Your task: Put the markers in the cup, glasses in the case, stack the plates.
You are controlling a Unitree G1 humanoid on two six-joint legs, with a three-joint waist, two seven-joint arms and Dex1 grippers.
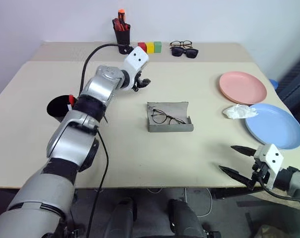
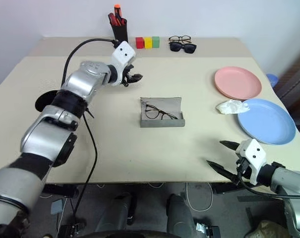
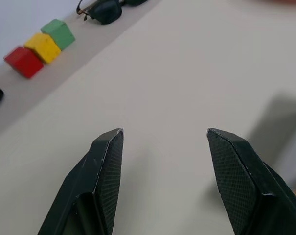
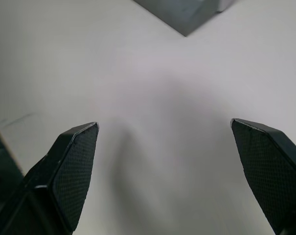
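- While the glasses (image 1: 167,118) already lie inside the open grey case (image 1: 169,125) at the table's centre, the lid is still up, so a careless sweep past it could knock the case or tip the frames out.
- Both plates sit unstacked at about 2 to 3 o'clock from the case: the pink plate (image 1: 242,87) farther back, the blue plate (image 1: 273,125) nearer, with a crumpled white tissue (image 1: 239,112) touching the blue rim between them. Lifting either plate may drag the tissue along or trap it in the stack.
- The right gripper (image 1: 237,159) hangs at the near table edge, at 4 o'clock from the case, fingers spread wide and empty; thin plate rims are likely to slip from such tips.
- The left gripper (image 1: 142,83) hovers at 11 o'clock from the case, fingers apart, holding nothing.
- At 9 o'clock the black cup (image 1: 58,107) sits half hidden behind the left arm, something red at its rim; that arm could bump it.
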